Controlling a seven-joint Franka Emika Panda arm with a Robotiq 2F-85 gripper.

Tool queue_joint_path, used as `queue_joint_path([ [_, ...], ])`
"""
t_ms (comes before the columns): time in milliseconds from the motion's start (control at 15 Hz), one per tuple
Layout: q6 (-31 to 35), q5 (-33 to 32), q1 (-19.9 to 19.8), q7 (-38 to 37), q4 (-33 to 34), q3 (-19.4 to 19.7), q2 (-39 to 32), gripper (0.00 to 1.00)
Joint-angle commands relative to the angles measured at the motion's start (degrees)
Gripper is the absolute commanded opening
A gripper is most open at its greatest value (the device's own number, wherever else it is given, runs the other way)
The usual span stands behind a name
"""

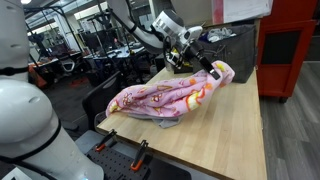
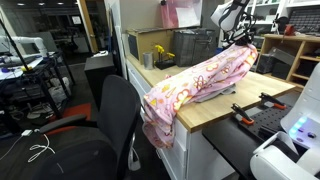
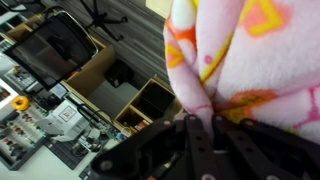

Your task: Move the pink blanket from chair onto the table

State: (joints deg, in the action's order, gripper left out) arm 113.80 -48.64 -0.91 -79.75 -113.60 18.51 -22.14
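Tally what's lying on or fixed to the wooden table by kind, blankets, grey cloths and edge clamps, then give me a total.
Pink blanket: 1
Grey cloth: 1
Clamps: 2
Total: 4

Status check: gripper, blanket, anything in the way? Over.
Gripper shut on pink blanket. Blanket mostly on table, one end hanging off the edge by the chair. Grey cloth under blanket edge.
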Motion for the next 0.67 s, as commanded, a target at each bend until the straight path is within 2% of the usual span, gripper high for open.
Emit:
queue_joint_path([
  [0,-7.53,-1.32,-2.41,-5.95,1.44,-0.13,-0.39,0.02],
  [333,-14.9,1.97,-5.01,-12.84,2.09,-0.36,-0.7,0.02],
  [600,-12.98,8.36,-6.5,-11.82,0.23,-2.01,3.11,0.02],
])
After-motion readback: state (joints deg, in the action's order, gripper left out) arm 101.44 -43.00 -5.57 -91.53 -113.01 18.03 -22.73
